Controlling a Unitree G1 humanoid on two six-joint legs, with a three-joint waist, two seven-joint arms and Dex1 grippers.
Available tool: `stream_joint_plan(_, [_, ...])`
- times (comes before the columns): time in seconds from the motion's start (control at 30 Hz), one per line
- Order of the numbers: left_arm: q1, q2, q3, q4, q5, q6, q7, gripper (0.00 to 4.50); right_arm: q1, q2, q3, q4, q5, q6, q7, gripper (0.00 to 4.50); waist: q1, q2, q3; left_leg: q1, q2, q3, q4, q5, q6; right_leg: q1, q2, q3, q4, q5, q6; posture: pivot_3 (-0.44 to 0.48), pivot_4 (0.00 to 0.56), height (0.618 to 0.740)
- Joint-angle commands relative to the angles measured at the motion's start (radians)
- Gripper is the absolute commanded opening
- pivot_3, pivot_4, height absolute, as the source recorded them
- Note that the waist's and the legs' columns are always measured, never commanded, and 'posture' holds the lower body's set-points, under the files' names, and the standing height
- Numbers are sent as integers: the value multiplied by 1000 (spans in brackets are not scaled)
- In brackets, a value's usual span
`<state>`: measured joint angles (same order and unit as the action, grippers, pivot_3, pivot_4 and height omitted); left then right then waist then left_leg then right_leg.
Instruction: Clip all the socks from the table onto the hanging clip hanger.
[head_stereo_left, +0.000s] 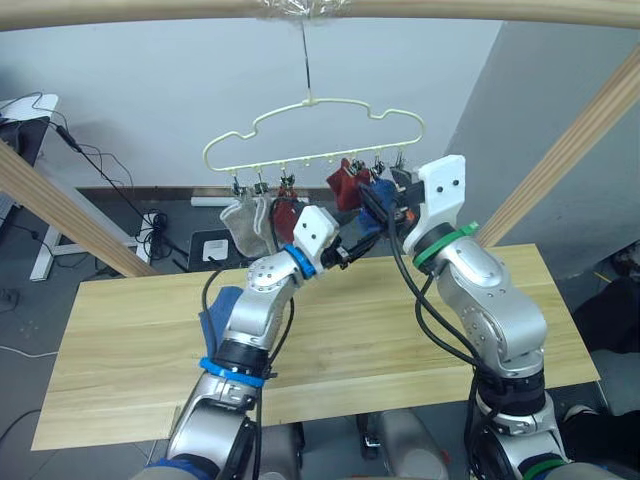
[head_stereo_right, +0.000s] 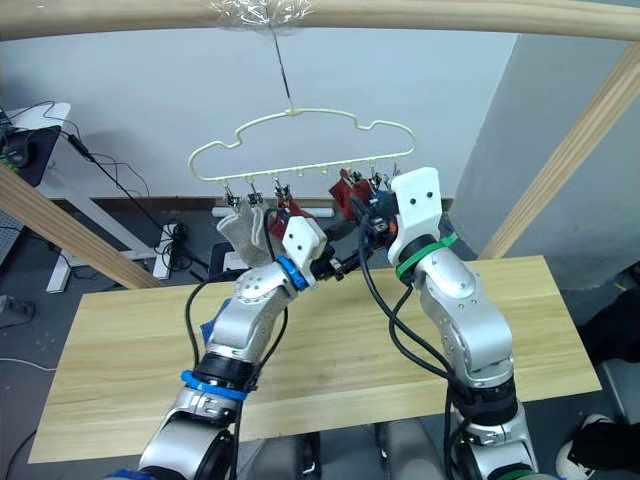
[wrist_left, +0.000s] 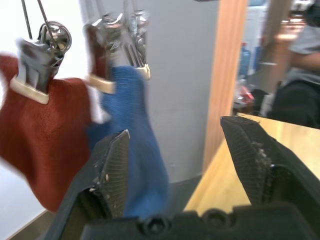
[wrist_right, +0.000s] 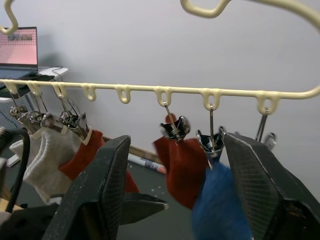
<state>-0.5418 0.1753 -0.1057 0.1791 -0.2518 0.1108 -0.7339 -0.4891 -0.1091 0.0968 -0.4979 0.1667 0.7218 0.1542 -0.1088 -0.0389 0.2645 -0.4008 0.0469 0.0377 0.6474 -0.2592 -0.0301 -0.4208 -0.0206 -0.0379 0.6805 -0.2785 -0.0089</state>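
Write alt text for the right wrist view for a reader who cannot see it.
A pale yellow clip hanger runs across a grey wall, its metal clips holding a blue sock, two rust-red socks and light grey socks. The right gripper frames the blue sock from below, jaws partly open. A laptop sits far behind.

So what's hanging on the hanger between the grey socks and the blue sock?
Two rust-red socks: one next to the grey socks, another beside the blue sock. Between them, the clip hanger has bare loops, seen in the right wrist view.
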Motion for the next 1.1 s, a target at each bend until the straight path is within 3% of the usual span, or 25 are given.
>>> stream_joint_plan(0.03, [-5, 34, 23, -92, -43, 50, -26, 3110, -5, 10, -29, -9, -32, -47, -48, 3069, -1, 0, 0, 0, 0, 0, 0, 0, 0, 0, 0, 0, 0, 0, 0, -240, 268, 740])
stream_joint_plan(0.07, [-6, 41, 24, -101, -46, 57, -26, 3110, -7, 14, -35, 0, -35, -51, -56, 3069, -1, 0, 0, 0, 0, 0, 1, 0, 0, 0, 0, 0, 0, 0, 0, -231, 268, 740])
stream_joint_plan(0.17, [-19, 55, 30, -114, -46, 71, -21, 3140, -17, 25, -53, 46, -48, -69, -81, 2503, 0, 0, 0, 0, 0, 0, 1, 0, 0, 0, 0, 1, 0, 0, 0, -222, 267, 740])
stream_joint_plan(0.27, [-20, 58, 31, -119, -41, 75, -17, 3140, -28, 29, -62, 87, -56, -82, -95, 1466, 1, 0, 0, 0, 0, 0, 0, 0, 0, 0, 0, 1, 0, 0, 0, -222, 267, 740])
stream_joint_plan(1.1, [-7, 67, 19, -139, -23, 80, -14, 3140, -167, 65, -84, 380, -81, -205, -128, 1466, 2, 0, 0, 0, 0, 1, 0, 0, 0, 0, 0, 1, 0, 0, 0, -211, 262, 740])
